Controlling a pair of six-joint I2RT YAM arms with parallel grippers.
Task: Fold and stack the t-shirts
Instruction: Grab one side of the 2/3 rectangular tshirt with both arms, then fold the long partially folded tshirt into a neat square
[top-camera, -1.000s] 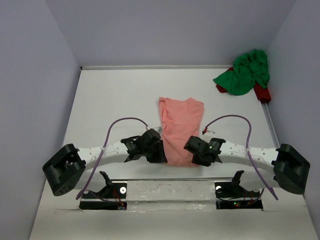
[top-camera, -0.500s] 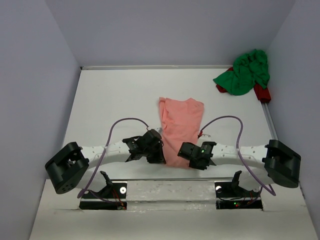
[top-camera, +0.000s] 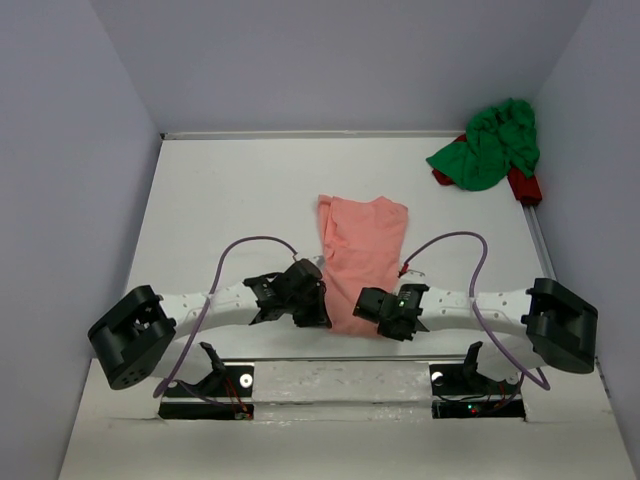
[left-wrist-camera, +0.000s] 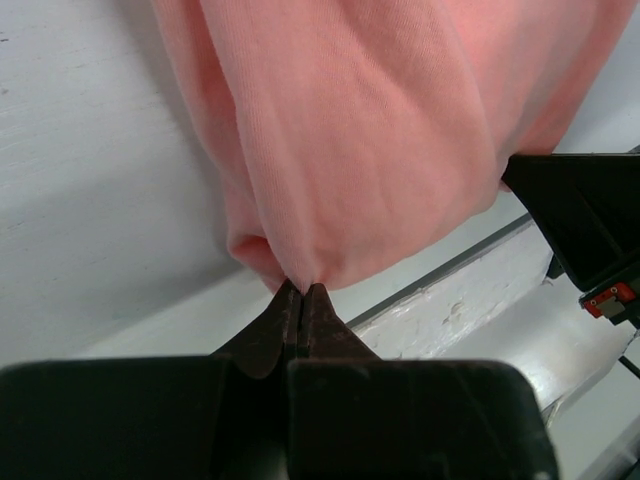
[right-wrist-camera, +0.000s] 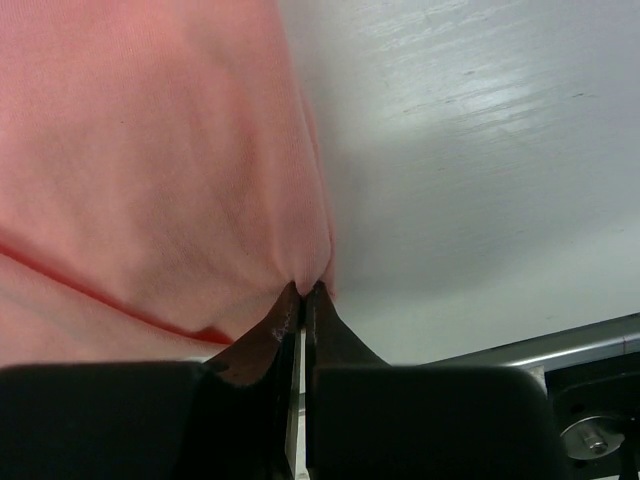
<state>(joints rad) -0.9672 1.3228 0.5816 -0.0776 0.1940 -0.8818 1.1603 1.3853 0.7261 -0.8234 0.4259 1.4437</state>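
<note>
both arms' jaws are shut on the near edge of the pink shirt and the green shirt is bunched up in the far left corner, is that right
Not quite. The green shirt lies bunched in the far right corner, not the far left, as the top external view shows. The rest stands: both arms' jaws are shut on the near edge of the pink shirt.

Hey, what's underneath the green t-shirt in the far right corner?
A red thing pokes out from under the green t-shirt at two edges. The cloth covers most of it, so what it is cannot be told.
</note>
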